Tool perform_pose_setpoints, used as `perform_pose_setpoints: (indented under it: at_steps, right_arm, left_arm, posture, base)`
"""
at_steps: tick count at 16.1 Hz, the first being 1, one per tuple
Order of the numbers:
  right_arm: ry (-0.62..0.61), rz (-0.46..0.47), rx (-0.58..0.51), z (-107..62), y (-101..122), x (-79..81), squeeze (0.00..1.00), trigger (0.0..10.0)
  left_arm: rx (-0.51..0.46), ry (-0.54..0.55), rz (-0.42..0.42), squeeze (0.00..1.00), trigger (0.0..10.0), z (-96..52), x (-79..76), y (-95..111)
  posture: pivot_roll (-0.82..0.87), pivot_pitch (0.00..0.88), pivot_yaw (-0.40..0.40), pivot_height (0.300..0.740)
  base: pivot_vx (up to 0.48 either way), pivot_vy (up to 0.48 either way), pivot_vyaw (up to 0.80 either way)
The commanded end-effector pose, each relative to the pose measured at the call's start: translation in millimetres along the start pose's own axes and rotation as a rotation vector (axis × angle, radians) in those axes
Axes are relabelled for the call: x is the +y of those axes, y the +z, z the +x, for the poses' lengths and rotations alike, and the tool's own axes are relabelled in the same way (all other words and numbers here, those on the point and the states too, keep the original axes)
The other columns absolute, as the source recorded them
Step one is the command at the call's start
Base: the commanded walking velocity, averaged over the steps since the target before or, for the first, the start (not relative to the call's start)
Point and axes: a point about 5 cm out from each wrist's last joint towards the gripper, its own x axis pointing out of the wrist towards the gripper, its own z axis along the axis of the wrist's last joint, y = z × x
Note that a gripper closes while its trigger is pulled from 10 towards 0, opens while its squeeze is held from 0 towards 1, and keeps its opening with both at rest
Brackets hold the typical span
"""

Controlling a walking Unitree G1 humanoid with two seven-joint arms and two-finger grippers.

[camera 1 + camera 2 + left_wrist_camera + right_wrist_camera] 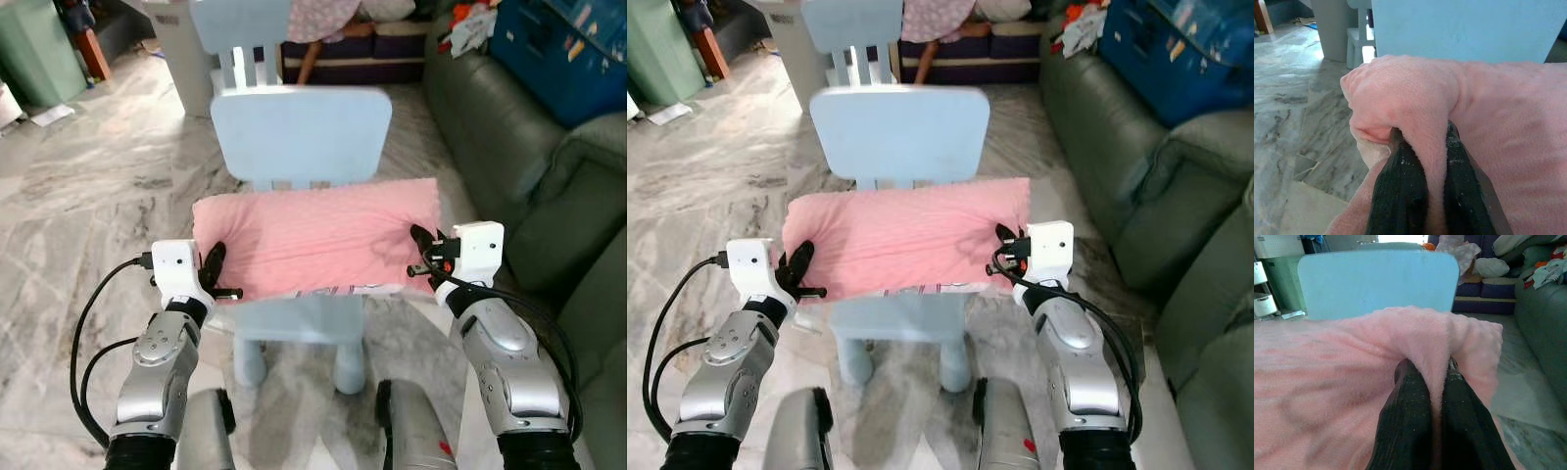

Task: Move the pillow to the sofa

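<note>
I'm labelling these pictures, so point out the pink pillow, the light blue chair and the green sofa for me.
pink pillow point(313, 235): left eye view, middle of its top face.
light blue chair point(302, 132): left eye view, centre of the backrest.
green sofa point(490, 127): left eye view, armrest.

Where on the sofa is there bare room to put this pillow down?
Free: the grey-green sofa's near seat cushions, right of the light blue chair. Crowded: its far end, with a blue box and loose clothes. Both the left gripper and the right gripper pinch the pink pillow.
</note>
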Motion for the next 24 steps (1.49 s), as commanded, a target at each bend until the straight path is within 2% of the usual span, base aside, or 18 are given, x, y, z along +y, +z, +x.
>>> perform_pose_setpoints:
  at_steps: [1,12,15,22,23,24]
  right_arm:
    - [-0.019,-0.013,-0.048,0.7,13,-4.6,0.00,10.0]
    - [-0.028,-0.010,-0.062,0.1,17,-3.8,0.00,10.0]
    - [-0.032,-0.001,-0.074,0.8,22,-2.1,0.00,10.0]
    - [-0.032,0.010,-0.093,1.8,30,1.4,0.00,10.0]
    - [-0.033,0.011,-0.093,1.6,30,1.9,0.00,10.0]
    - [-0.033,0.012,-0.093,2.2,31,2.5,0.00,10.0]
  left_arm:
    - [-0.004,0.024,0.021,0.00,10.0,-0.9,5.2,2]
    - [-0.011,0.013,0.010,0.00,10.0,-0.4,2.5,2]
    - [-0.010,0.045,0.008,0.00,10.0,1.8,4.4,3]
    - [0.029,0.040,0.018,0.00,10.0,3.0,1.6,0]
    - [0.069,0.080,-0.002,0.00,10.0,4.7,2.0,-1]
    - [0.084,0.098,0.031,0.00,10.0,5.1,3.3,-1]
  posture:
    - [-0.11,0.000,0.020,0.609]
    - [-0.11,0.000,0.022,0.699]
    - [-0.12,0.000,0.023,0.729]
    - [-0.12,0.000,0.022,0.740]
    - [-0.12,0.000,0.021,0.740]
    - [-0.12,0.000,0.020,0.740]
  base:
    - [0.000,0.000,0.00]
    - [0.000,0.000,0.00]
    - [0.000,0.000,0.00]
    - [0.000,0.000,0.00]
    - [0.000,0.000,0.00]
    - [0.000,0.000,0.00]
